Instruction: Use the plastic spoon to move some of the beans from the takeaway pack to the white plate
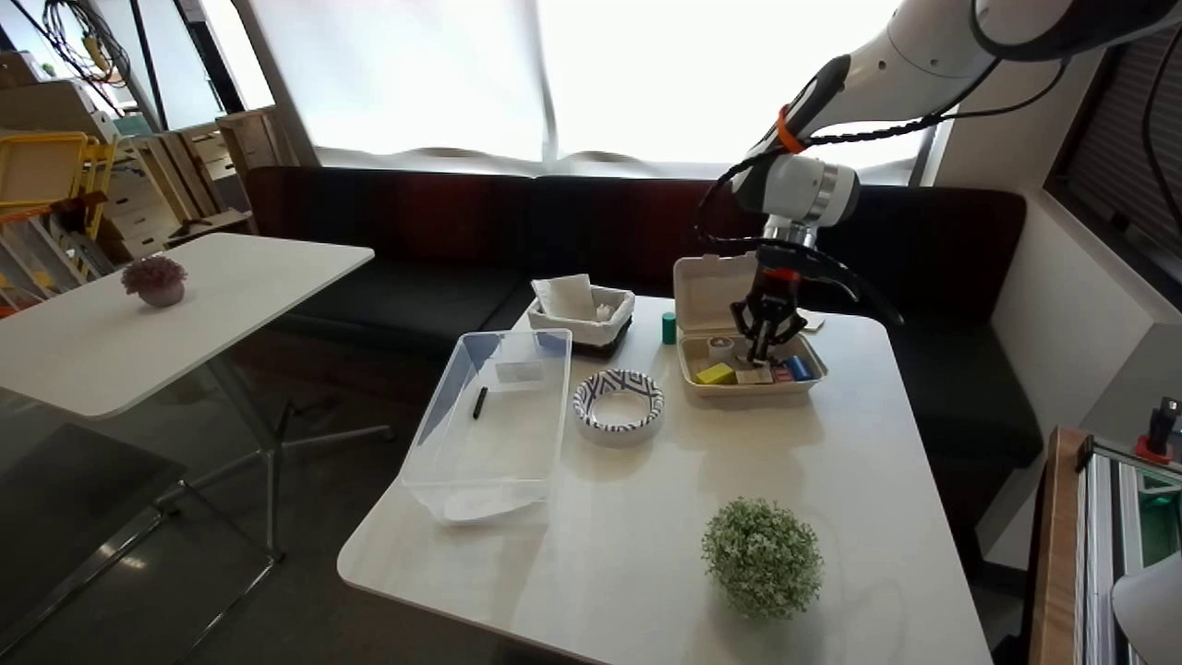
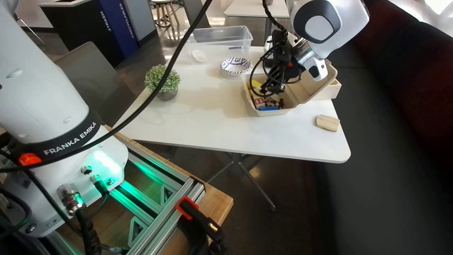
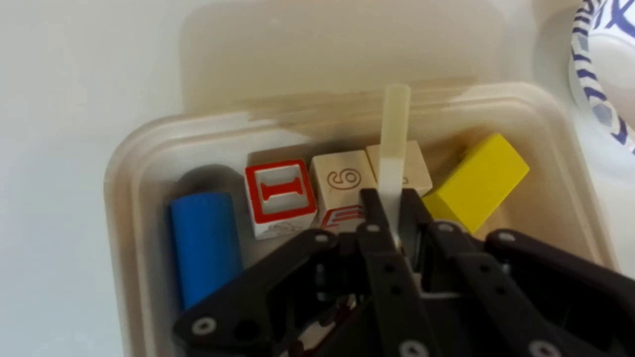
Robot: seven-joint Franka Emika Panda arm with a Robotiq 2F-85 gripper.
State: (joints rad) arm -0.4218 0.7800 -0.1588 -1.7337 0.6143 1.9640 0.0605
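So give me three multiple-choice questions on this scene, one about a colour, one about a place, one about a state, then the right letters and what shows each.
1. What colour is the thick border on the letter block?
A: green
B: yellow
C: red

2. Where is the yellow block?
A: in the clear bin
B: in the takeaway pack
C: on the bench

3. How does the gripper stand?
A: closed on the plastic spoon
B: wide open, with nothing in it
C: closed on the blue block

1 C: a red frame surrounds its letter in the wrist view.
2 B: the wrist view shows it inside the pack's walls.
3 A: the spoon's pale handle is pinched from both sides.
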